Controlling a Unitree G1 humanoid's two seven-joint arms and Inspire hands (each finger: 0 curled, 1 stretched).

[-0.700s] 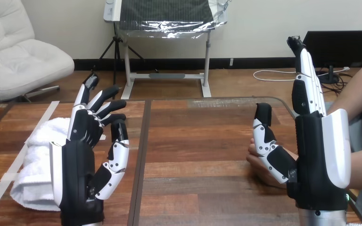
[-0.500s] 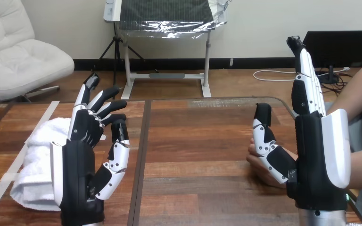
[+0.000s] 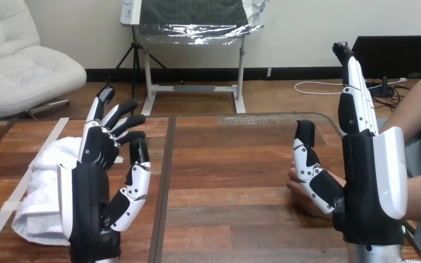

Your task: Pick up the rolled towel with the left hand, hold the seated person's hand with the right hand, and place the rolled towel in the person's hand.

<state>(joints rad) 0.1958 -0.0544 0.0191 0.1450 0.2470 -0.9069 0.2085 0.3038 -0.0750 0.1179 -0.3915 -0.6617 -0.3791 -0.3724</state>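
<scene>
Left hand (image 3: 90, 200), right hand (image 3: 368, 186) splayed; seemingly one rolled towel (image 3: 43, 178).

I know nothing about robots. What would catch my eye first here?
Two black-and-white robot hands stand open over the wooden table: the left hand at the view's left, the right hand at its right. A white rolled towel lies on the table behind the left hand, and the person's hand rests just behind the right hand's thumb.

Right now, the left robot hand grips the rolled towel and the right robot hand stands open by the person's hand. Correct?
No: in the head view the left robot hand is open, and the rolled towel lies on the table behind it. The rest holds.
</scene>
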